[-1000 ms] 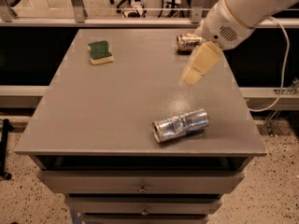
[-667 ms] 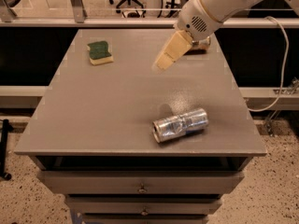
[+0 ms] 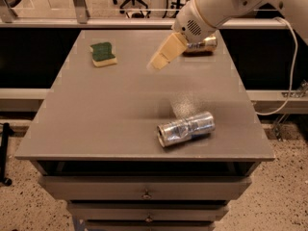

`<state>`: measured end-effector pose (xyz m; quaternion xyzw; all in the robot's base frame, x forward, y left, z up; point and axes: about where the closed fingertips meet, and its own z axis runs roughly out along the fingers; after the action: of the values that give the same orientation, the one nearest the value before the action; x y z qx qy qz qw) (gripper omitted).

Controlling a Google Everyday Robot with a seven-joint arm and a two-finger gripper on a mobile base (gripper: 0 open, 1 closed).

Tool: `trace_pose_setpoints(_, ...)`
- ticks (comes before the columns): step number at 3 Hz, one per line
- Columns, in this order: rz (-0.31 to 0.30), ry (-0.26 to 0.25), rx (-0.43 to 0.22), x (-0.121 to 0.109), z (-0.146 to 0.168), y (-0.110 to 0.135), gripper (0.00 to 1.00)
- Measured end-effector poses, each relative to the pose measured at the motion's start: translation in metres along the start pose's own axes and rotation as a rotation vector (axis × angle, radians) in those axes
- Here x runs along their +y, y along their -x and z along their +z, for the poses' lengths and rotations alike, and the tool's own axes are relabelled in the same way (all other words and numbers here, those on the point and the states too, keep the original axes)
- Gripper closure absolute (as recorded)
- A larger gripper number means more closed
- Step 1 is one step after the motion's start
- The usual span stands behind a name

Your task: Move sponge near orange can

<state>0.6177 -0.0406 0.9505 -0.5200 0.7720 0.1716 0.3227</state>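
The sponge [image 3: 103, 54], dark green on top over a pale yellow body, lies flat at the far left of the grey table [image 3: 96, 114]. The orange can [image 3: 203, 44] lies on its side at the far right, partly hidden behind my arm. My gripper [image 3: 158, 64] hangs above the far middle of the table, between the two, to the right of the sponge and apart from it. It holds nothing that I can see.
A dented silver can [image 3: 186, 128] lies on its side near the front right of the table. Drawers [image 3: 144, 194] sit under the tabletop. A cable [image 3: 288, 71] hangs off the right side. Office chairs stand behind a rail at the back.
My gripper has moved left and toward the far side, from over the right half of the table toward the sponge. The sponge and both cans have not moved.
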Motion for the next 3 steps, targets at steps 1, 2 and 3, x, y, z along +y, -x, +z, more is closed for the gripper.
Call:
trace_pose_setpoints(1, 0.025, 0.002, -0.067, -0.022, 0.044, 0.024, 0.00)
trace_pose_setpoints(2, 0.070, 0.000, -0.124, -0.042, 0.097, 0.044, 0.00)
trace_pose_setpoints(3, 0.111, -0.005, -0.163, -0.053, 0.159, 0.068, 0.00)
